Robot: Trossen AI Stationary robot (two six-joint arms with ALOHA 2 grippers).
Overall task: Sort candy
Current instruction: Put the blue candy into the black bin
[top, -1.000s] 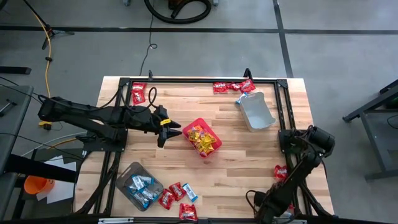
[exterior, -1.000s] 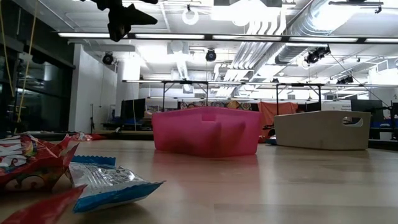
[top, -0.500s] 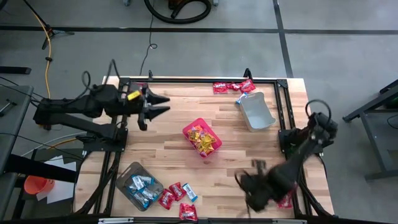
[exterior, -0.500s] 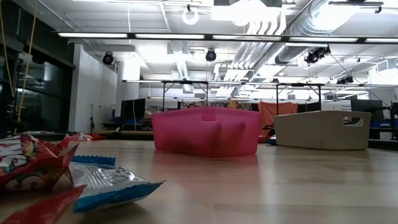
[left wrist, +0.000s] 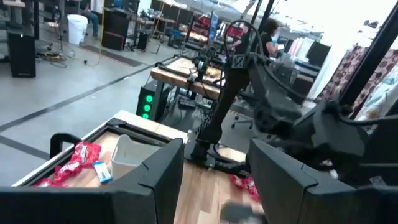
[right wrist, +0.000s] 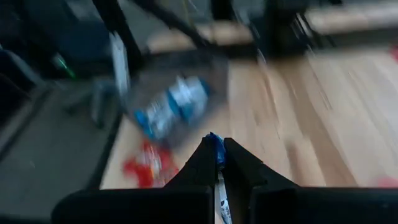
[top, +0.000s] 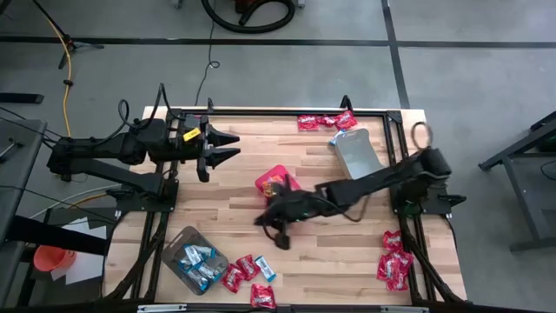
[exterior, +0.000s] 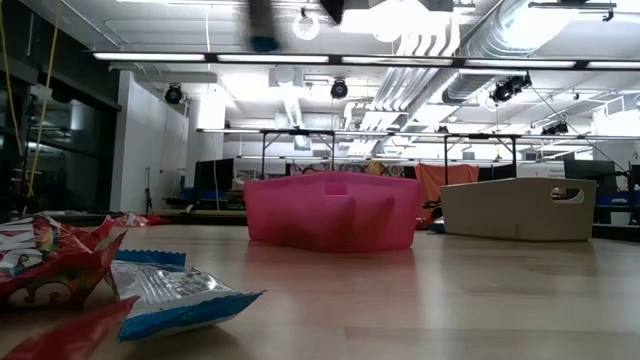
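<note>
The right gripper (top: 276, 228) has swung out from the right-hand edge of the wooden bench (top: 347, 261), where it was folded a second ago, and now hangs high over the middle, just in front of the red square plastic bin (top: 280, 181) holding yellow candy. In the right wrist view its dark fingers (right wrist: 239, 163) are pressed together on a thin blue-and-white wrapped candy packet (right wrist: 216, 148), whose edge shows between the tips. That packet looks to have been picked up at the right side, so the carry is under way.

Ahead of that gripper in its wrist view lies the grey tub (right wrist: 171, 102) with blue-and-white packets inside, which stands at the bench's front left corner (top: 193, 258). The likely step is to bring the pinched packet over that tub and let it go there.

The left gripper (top: 228, 148) has drawn back from beside the red bin toward the back left edge and waits above the bench, its jaws spread and holding nothing.

Much remains unsorted: shiny red packets (top: 243, 271) lie at the back edge (top: 323, 121), at the front right corner (top: 393, 265) and near the front edge beside the grey tub, with a loose blue-and-white one (top: 265, 269) among them. The pale empty tub (top: 358, 156) stands near the back right.
</note>
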